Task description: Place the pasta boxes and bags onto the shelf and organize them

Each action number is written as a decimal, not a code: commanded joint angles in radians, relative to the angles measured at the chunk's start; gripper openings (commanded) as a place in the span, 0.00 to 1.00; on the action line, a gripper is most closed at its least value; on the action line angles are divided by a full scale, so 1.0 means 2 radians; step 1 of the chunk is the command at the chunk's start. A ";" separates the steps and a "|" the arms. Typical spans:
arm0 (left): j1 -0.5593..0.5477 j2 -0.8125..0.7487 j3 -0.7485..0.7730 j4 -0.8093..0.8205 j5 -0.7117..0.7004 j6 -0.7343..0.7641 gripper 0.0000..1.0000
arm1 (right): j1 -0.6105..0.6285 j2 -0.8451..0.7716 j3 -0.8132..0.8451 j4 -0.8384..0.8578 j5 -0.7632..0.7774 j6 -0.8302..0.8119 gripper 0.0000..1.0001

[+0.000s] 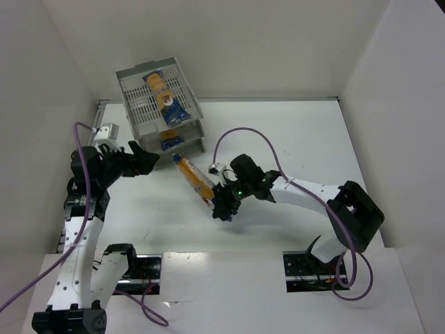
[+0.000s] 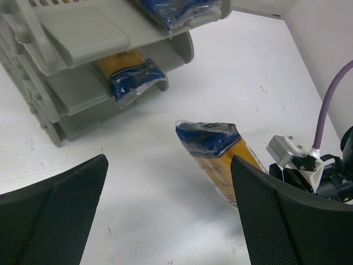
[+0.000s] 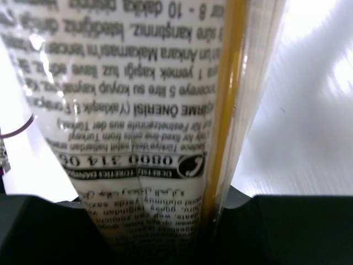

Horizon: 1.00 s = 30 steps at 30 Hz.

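Observation:
The grey three-tier shelf (image 1: pixel 161 111) stands at the back, left of centre. One pasta packet (image 1: pixel 167 97) lies in its top tray, a second (image 1: pixel 169 139) in the middle tray, its blue end sticking out (image 2: pixel 132 81). My right gripper (image 1: pixel 221 206) is shut on the third packet (image 1: pixel 195 177), which points toward the shelf's bottom tray; its printed label fills the right wrist view (image 3: pixel 138 127). My left gripper (image 1: pixel 151 161) is open and empty just left of that packet's blue end (image 2: pixel 208 138), in front of the shelf (image 2: pixel 83 38).
White walls enclose the table on the left, back and right. A purple cable (image 1: pixel 243 136) arcs above the right arm. The right arm's wrist camera mount (image 2: pixel 295 157) shows beside the packet.

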<state>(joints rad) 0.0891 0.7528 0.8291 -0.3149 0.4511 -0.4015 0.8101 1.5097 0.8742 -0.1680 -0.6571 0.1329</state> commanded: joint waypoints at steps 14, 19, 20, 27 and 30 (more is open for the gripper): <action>-0.002 0.003 0.021 0.013 -0.100 0.015 0.99 | -0.022 0.114 0.051 0.069 0.027 0.084 0.00; -0.002 0.003 0.016 0.024 -0.110 0.033 0.99 | -0.022 0.171 0.140 0.074 0.036 0.096 0.00; -0.002 0.003 0.012 0.024 -0.110 0.033 0.99 | -0.022 0.191 0.155 0.074 0.036 0.096 0.00; -0.002 -0.007 0.007 0.029 -0.110 0.052 0.99 | -0.022 0.251 0.232 0.074 0.052 0.132 0.00; -0.002 -0.007 0.007 0.024 -0.122 0.052 0.99 | -0.022 0.268 0.268 0.069 0.047 0.147 0.00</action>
<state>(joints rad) 0.0883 0.7574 0.8433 -0.3119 0.2306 -0.3344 0.7631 2.0430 1.2865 -0.1421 -0.5358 0.4007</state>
